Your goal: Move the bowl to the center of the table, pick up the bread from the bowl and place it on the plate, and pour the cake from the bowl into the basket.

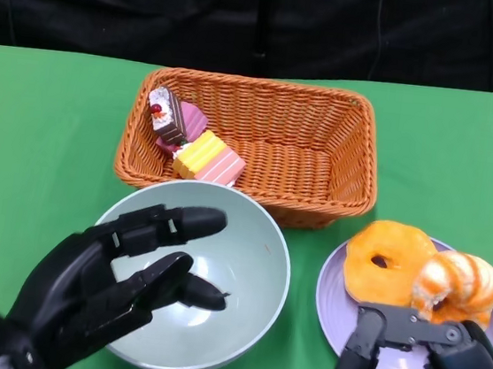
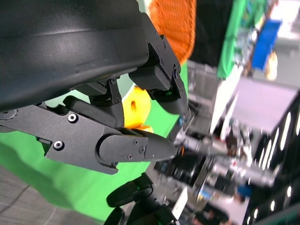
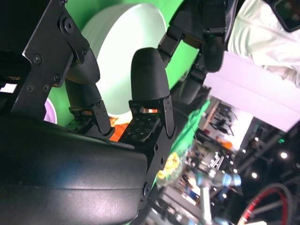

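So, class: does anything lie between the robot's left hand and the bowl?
Nothing visible does. The left hand hangs open right over the bowl, its fingers above the empty inside. The basket stands behind the bowl, the plate beside it.

A green cloth [image 1: 48,126] covered the table under both hands and ran on past the left hand [image 1: 97,288] to the table's edge. Beyond the fingertips, at the far side of the table, hung a black curtain [image 1: 248,15]. In the right wrist view, a person's white garment [image 3: 262,42] showed well beyond the right hand [image 1: 440,358], with a blurred hall and a red curved tube [image 3: 272,206] off to one side. In the left wrist view, grey floor [image 2: 18,197] lay beside the cloth's edge, and blurred room lights [image 2: 262,154] showed far past the fingers
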